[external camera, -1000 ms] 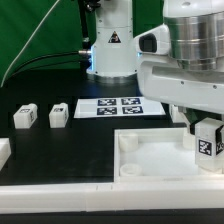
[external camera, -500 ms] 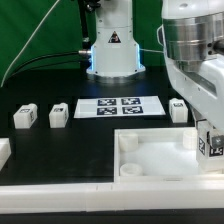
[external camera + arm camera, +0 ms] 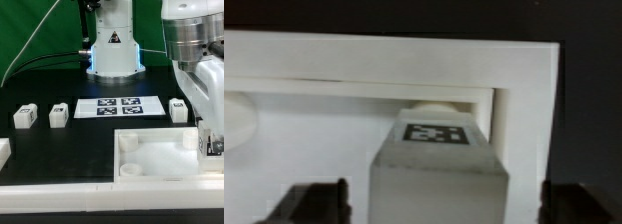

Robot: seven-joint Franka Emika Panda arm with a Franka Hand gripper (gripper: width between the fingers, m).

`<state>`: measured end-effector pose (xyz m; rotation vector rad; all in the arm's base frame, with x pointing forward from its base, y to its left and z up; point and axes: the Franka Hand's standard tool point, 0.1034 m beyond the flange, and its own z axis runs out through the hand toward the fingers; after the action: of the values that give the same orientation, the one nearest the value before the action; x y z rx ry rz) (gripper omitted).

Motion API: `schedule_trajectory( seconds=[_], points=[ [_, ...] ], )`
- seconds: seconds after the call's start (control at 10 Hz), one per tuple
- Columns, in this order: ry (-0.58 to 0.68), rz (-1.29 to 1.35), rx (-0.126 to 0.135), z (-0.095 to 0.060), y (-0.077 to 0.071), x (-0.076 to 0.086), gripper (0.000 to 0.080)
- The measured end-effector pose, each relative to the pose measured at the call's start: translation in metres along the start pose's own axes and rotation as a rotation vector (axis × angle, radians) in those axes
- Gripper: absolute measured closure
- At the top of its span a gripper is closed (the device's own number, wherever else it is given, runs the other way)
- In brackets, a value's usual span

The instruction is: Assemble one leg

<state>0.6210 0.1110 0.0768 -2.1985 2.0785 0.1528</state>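
Note:
My gripper (image 3: pixel 213 143) is at the exterior view's right edge, over the right rim of the large white square panel (image 3: pixel 150 162). It is opening around a leg (image 3: pixel 210 146), a small white block whose black-and-white tag faces the camera. In the wrist view the leg (image 3: pixel 441 160) stands between the two dark fingertips (image 3: pixel 313 203), with the gripper (image 3: pixel 441 208) around it. Its tagged end lies in the panel's corner (image 3: pixel 518 60), in a round corner hole (image 3: pixel 438 103).
Three more legs lie on the black table: two at the exterior view's left (image 3: pixel 25 117) (image 3: pixel 58 115) and one behind the panel (image 3: pixel 178 110). The marker board (image 3: pixel 120 106) lies in the middle. A white part (image 3: pixel 3 152) shows at the left edge. The robot base (image 3: pixel 112 50) stands behind.
The gripper has turned in place over the panel's right rim. The other legs have not moved.

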Motion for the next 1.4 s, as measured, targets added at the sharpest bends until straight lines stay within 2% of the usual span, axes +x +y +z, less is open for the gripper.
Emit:
schedule_trajectory(
  seconds=[0.1,0.3,0.5,0.9,1.4],
  points=[
    [0.0,0.0,0.0,0.0001,0.0001,-0.0004,0.0185],
    [0.001,-0.156,-0.001,0.0001,0.0002,-0.0002,0.0157],
    [0.001,-0.39,-0.02,0.0012,0.0028,0.0,0.0151],
    [0.004,-0.77,-0.024,0.0005,0.0022,-0.0001,0.0151],
    [0.054,-1.35,-0.07,-0.0013,0.0002,-0.0008,0.0151]
  ],
)
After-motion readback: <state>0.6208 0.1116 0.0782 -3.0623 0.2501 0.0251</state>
